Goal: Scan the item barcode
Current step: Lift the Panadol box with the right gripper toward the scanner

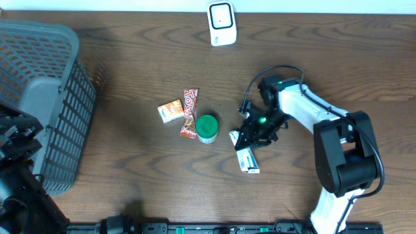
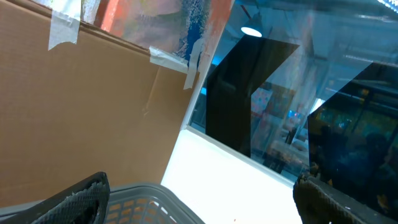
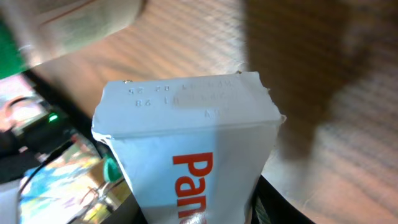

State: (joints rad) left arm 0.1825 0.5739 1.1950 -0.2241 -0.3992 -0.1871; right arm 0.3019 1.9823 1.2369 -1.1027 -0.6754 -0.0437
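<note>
Your right hand (image 1: 252, 133) is clamped on the upper end of the white cardboard box with red lettering (image 1: 247, 159), just right of centre in the overhead frame. You cannot tell whether the box clears the brown wooden bench (image 1: 130, 182). Your left hand (image 2: 205, 199) has its fingers wide apart and holds nothing.

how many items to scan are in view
4: orange packet, red wrapper and green tub clustered at centre, white box in the right gripper. The basket may hide more.

I read box (image 3: 186, 143) white, red lettering — beside box: can (image 1: 208, 128) green, wrapper (image 1: 189, 113) red, packet (image 1: 170, 111) orange; basket (image 1: 68, 123) grey lattice.
</note>
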